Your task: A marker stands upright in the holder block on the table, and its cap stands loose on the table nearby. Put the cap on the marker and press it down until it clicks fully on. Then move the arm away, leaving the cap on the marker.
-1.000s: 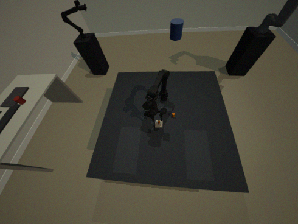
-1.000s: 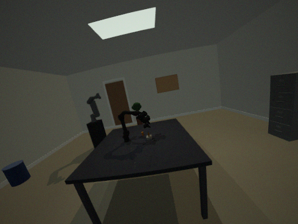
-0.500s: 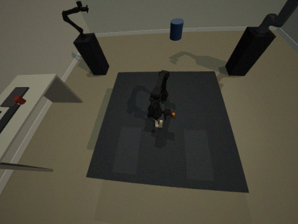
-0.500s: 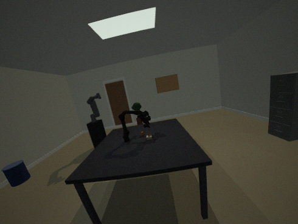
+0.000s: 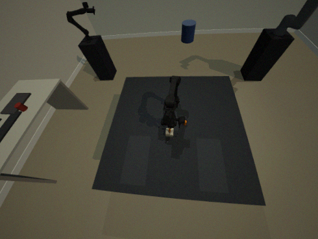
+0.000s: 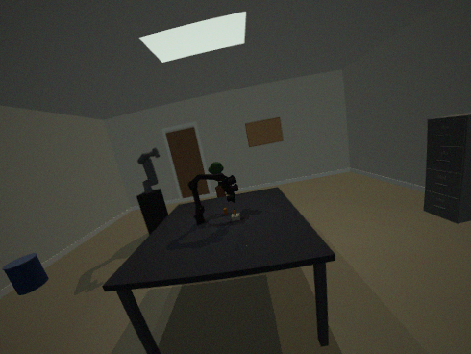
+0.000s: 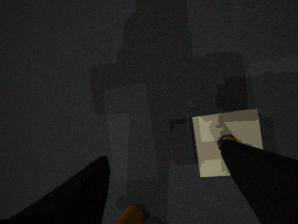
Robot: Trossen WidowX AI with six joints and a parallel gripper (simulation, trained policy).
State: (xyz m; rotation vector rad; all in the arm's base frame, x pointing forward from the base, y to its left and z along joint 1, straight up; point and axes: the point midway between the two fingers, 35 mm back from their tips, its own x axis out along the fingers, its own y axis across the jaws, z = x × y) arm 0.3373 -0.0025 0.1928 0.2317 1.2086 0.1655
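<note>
Wrist view, left to right: orange cap [image 5: 185, 123] [image 6: 225, 211] [image 7: 129, 216] stood at the lower edge, off the marker and partly cut off; the gripper [image 5: 176, 123] [image 6: 231, 198] [image 7: 164, 155] hung mid-frame, fingers spread, nothing between; marker [image 5: 169, 130] [image 6: 235, 212] [image 7: 233, 140] stood in the pale holder block [image 5: 167, 134] [image 6: 235, 217] [image 7: 209, 167], right of centre, partly hidden. Step judged: reaching for the cap. Next move called for centring over it, lowering, then closing, clear of the marker.

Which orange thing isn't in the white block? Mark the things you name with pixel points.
The cap [image 5: 185, 122] [image 6: 225, 211] [image 7: 131, 215]: it stands alone on the dark table, while the orange marker [image 5: 169, 130] [image 6: 235, 212] is in the block [image 5: 167, 134] [image 6: 235, 217] [image 7: 209, 167].
</note>
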